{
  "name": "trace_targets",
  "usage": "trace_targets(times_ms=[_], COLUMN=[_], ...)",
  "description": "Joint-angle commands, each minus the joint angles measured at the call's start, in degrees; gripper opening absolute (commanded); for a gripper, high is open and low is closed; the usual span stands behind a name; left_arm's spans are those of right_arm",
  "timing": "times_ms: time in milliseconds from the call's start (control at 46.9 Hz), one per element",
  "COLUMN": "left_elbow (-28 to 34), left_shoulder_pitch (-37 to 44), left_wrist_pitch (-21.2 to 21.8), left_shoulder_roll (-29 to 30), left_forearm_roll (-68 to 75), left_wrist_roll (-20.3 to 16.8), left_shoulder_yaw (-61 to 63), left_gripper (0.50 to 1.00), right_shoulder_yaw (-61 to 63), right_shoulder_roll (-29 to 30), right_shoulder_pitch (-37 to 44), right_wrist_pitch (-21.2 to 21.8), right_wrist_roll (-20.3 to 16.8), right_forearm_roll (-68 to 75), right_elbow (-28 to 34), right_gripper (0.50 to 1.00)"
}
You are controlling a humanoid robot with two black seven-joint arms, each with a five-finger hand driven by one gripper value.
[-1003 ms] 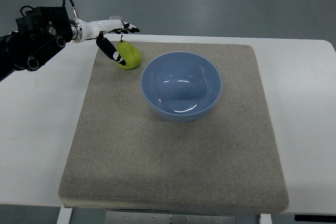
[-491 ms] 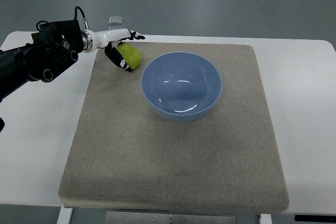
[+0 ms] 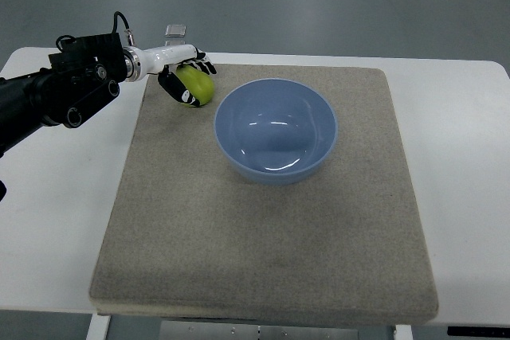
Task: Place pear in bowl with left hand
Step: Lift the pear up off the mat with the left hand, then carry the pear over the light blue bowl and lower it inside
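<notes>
Pear (image 3: 198,84): on mat (image 3: 263,260), just left of bowl (image 3: 275,129). Left hand (image 3: 182,77): fingers curled around pear. Step: grasp, seemingly just closing. Next: lift clear of mat, carry right over bowl rim, release inside.

White table (image 3: 466,165) seen from above, grey mat (image 3: 263,252) laid flat across its middle, bare white margins left at both sides.

Left hand (image 3: 185,77) grips pear (image 3: 197,84) beside blue bowl (image 3: 275,130)
</notes>
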Motion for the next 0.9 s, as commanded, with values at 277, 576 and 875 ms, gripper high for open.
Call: trace_targets(times_ms=[277, 576, 875], left_elbow=[-5.2, -23.8, -35.6], left_shoulder_pitch=[-3.6, -6.4, -7.5], left_wrist_pitch=[0.0, -1.0, -7.8], left_shoulder_roll=[4.5, 15.9, 16.0], left_forearm_roll=[-0.4, 1.1, 1.5], left_wrist_roll=[-0.1, -0.1, -0.1], left_shoulder_yaw=[-1.1, -8.3, -8.1], left_gripper=[0.500, 0.500, 0.500], right_shoulder_yaw=[0.0, 0.0, 0.0], right_shoulder_roll=[0.0, 0.0, 0.0], right_shoulder_pitch=[0.0, 0.0, 0.0], right_wrist_pitch=[0.0, 0.0, 0.0], right_wrist_roll=[0.0, 0.1, 0.1], right_forearm_roll=[0.0, 0.0, 0.0], right_elbow=[0.0, 0.1, 0.0], right_gripper=[0.924, 0.924, 0.926])
